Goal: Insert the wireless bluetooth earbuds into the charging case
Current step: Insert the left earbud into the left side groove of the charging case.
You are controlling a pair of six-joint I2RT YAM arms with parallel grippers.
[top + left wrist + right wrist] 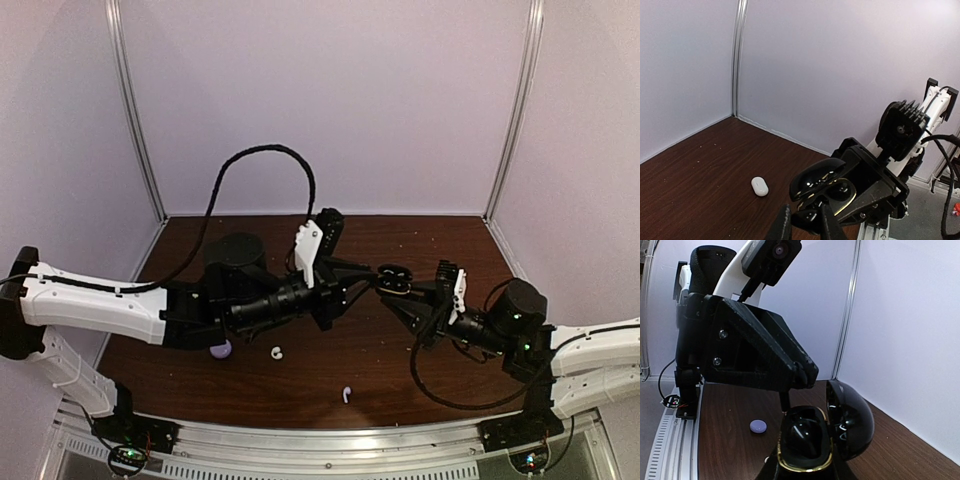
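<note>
The right pincer [402, 290] grips an open black case [805, 440] above the table [450, 240]. The left pincer [805, 221], fingers close together, meets the case's rim; whether it pinches anything I cannot tell. A curled white earbud [277, 352] and a stemmed white earbud [346, 394] lie on the table, below and behind it.

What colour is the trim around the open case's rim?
Gold, on a glossy black case; clearest in the right wrist view.

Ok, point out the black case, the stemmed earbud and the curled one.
black case [805, 440], right wrist view, its base
stemmed earbud [346, 393], top view, its body
curled earbud [277, 352], top view, its body
</note>
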